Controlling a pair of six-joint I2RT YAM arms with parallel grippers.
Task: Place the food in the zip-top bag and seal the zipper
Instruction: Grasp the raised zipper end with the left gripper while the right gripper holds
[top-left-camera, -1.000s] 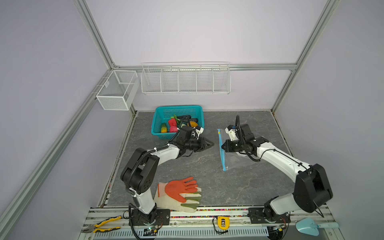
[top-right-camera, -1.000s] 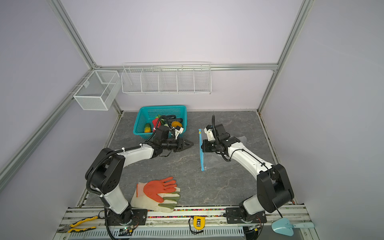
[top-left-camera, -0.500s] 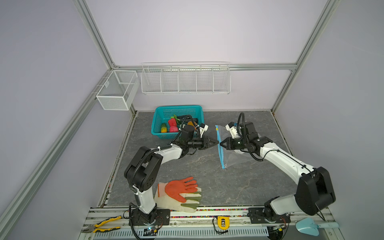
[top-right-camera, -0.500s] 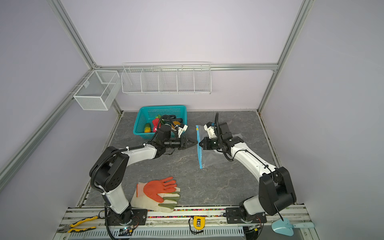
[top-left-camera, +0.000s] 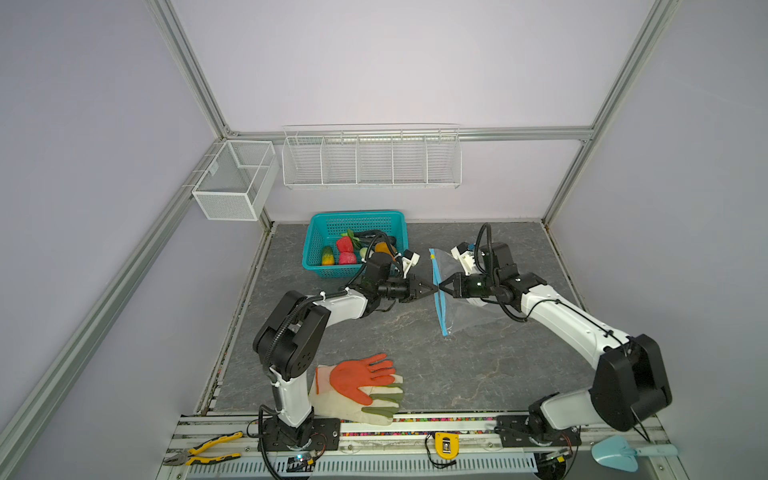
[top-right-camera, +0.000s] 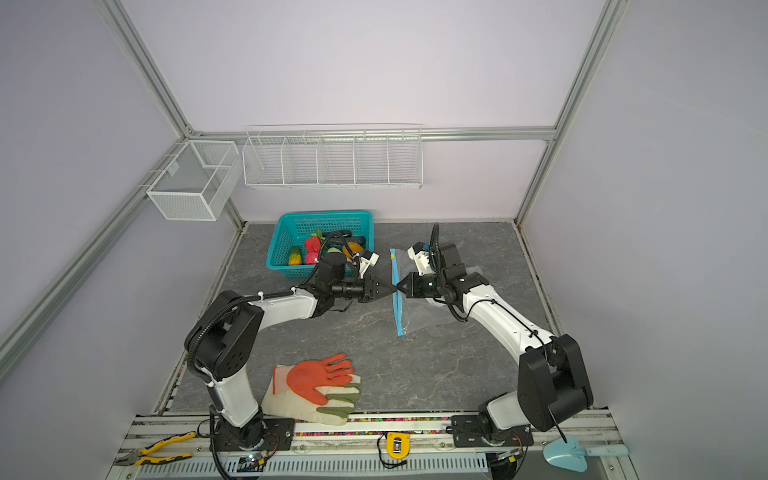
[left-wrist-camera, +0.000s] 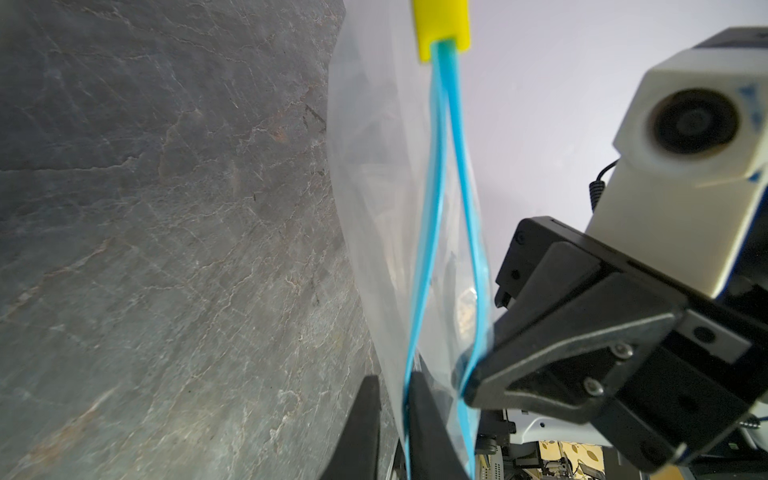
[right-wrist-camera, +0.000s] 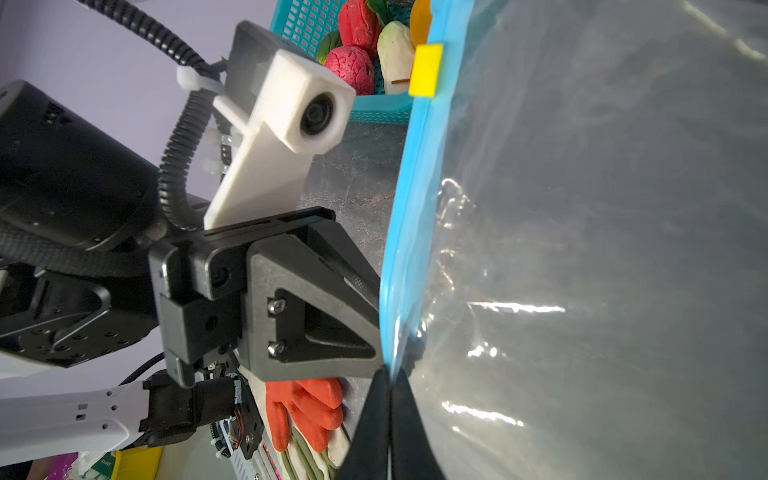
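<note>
Left jaws pinch one lip of the thin blue zipper (right-wrist-camera: 415, 208) and right jaws clamp the other. The crinkly clear zip-top bag (top-left-camera: 465, 318) hangs between them. Lumpy toy food (top-left-camera: 345, 251) sits in the teal perforated basket (top-left-camera: 353, 216).

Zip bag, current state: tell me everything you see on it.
The bag is clear, crinkly film with a light blue zipper along its mouth and a yellow slider at the end nearer the basket. Its body rests on the table with the mouth edge lifted, facing the left arm. No food shows inside. The zipper's two lips are parted: the left gripper pinches one and the right gripper pinches the other.
</note>
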